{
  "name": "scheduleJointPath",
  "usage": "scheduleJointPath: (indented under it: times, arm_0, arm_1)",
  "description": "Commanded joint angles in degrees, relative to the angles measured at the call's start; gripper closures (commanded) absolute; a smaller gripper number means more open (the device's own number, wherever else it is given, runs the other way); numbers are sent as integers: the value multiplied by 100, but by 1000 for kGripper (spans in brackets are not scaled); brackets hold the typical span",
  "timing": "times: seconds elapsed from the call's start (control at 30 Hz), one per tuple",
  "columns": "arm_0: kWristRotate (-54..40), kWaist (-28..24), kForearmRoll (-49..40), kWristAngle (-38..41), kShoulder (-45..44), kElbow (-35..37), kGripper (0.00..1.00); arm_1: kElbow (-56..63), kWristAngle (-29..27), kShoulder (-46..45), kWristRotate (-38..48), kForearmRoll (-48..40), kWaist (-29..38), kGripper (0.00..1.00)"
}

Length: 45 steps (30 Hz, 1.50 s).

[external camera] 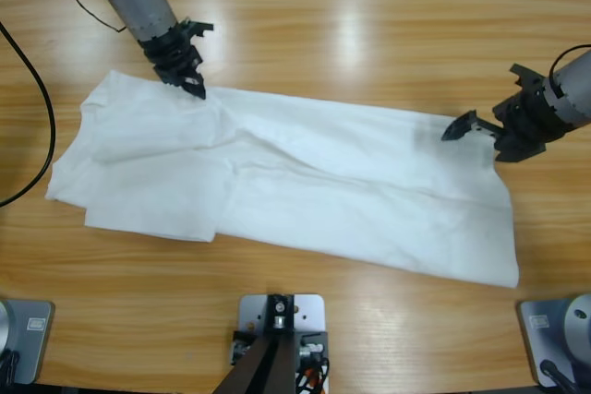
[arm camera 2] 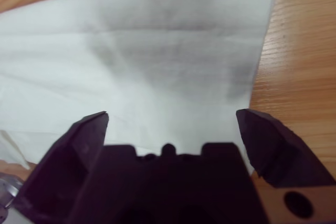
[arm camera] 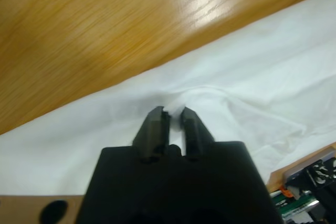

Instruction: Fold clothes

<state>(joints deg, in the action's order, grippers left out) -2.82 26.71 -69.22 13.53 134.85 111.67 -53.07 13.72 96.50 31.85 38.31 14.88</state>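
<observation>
Pinching the T-shirt [external camera: 295,186], left gripper [arm camera: 172,116] fingers [arm camera: 155,124] nearly closed.

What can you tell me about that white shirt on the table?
The white shirt looks like thin cotton, spread flat lengthwise on the wooden table, already folded narrow, with soft creases. The left gripper has its jaws shut on the far edge, bunching cloth. The right gripper sits open over the other end.

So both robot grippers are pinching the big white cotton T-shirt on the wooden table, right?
Not quite. Only the left gripper is pinching the white cotton T-shirt: the left wrist view shows its jaws closed on a bunched ridge of cloth. The right gripper is wide open over the shirt's edge on the wooden table, as the right wrist view shows.
</observation>
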Motion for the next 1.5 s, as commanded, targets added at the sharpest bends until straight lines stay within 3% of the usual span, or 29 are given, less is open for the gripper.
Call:
scheduleJointPath:
  times: [0.03, 0.37, 1.27, 1.3, 1.33, 1.37, 1.4, 1.5]
  arm_0:
    - [-148, 177, 348, -112, -99, -177, 1000]
    - [-686, 602, 306, -291, -393, 60, 1000]
    - [-1282, 896, 293, 58, -134, 116, 1000]
    - [-1273, 885, 255, 20, -108, 97, 922]
    - [-1268, 871, 181, -75, -97, 97, 357]
    - [-1263, 871, 151, -195, -133, 92, 131]
    - [-1235, 871, 132, -381, -201, 92, 31]
    - [-1106, 871, 128, -1219, -602, 155, 9]
  arm_1:
    - [164, 16, 262, -47, -55, -55, 0]
    - [183, 16, 350, -47, -115, -55, 0]
    - [236, 8, 337, -47, -157, -55, 0]
    - [236, 8, 316, -47, -157, -57, 0]
    - [245, 8, 283, -47, -157, -55, 0]
    - [250, 2, 262, -47, -152, -55, 0]
    - [254, -10, 244, -47, -148, -55, 2]
    - [259, -84, 218, -52, -131, -55, 1]
